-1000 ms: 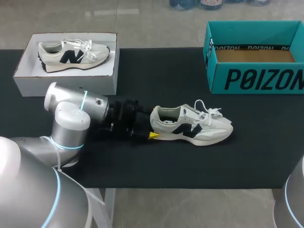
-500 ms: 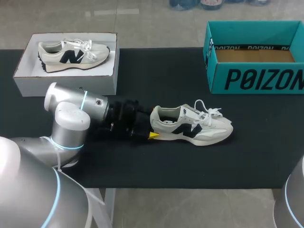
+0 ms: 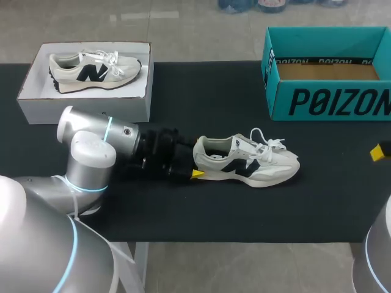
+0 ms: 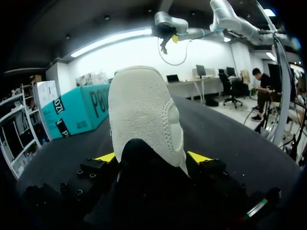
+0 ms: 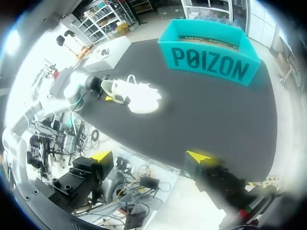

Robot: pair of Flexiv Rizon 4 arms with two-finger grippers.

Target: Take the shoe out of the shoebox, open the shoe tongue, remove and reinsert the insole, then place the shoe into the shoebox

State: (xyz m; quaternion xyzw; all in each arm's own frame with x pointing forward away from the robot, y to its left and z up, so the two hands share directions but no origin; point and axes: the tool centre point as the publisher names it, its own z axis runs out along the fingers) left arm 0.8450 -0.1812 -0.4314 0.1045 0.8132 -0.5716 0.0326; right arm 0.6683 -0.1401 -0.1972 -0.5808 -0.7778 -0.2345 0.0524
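A white sneaker [image 3: 247,162] with a dark logo lies on its sole on the black table [image 3: 201,97], toe pointing right. My left gripper [image 3: 194,162] is at its heel. In the left wrist view the heel [image 4: 144,115] fills the gap between the yellow fingertips [image 4: 106,156], which press it from both sides. The teal shoebox [image 3: 330,73] stands open at the back right. My right gripper [image 5: 150,156] is open and holds nothing, high over the table's near right edge, with the sneaker [image 5: 134,93] and teal shoebox [image 5: 211,60] far ahead. One of its yellow fingertips [image 3: 379,152] shows at the head view's right edge.
A white box [image 3: 85,82] at the back left holds a second, matching sneaker [image 3: 91,70]. My left arm [image 3: 104,146] lies low across the front left of the table. Bare black surface runs between the sneaker and the teal shoebox.
A yellow fingertip of my right gripper has come into the head view at the right edge. The left arm and the sneaker have not moved.
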